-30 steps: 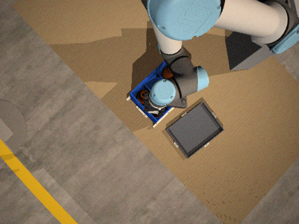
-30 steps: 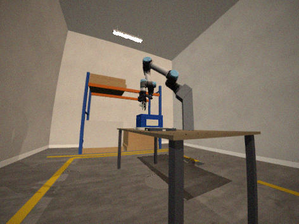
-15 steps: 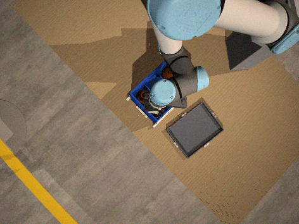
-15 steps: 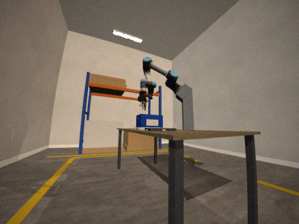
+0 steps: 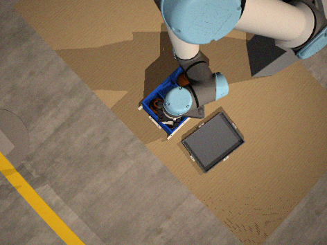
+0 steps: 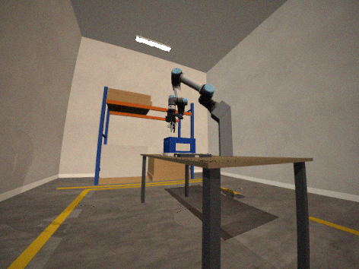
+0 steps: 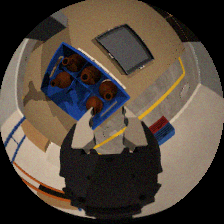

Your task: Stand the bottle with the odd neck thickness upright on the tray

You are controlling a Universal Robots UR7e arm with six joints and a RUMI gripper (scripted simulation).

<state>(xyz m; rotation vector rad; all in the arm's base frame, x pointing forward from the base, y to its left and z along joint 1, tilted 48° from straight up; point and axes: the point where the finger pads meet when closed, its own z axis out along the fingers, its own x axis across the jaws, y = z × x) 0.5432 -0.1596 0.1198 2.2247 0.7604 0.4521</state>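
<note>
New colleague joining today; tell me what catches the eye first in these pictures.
A bright blue crate holding five brown bottles sits on the wooden table, with a dark grey tray just beside it. The gripper hangs above the crate, partly open and holding nothing.

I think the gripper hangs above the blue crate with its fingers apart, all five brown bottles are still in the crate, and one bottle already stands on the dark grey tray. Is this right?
Not quite. The gripper does hang above the blue plastic crate, fingers apart and holding nothing, and the five brown bottles are in it. But the dark grey rectangular tray carries no bottle, as the top and wrist views show.
</note>
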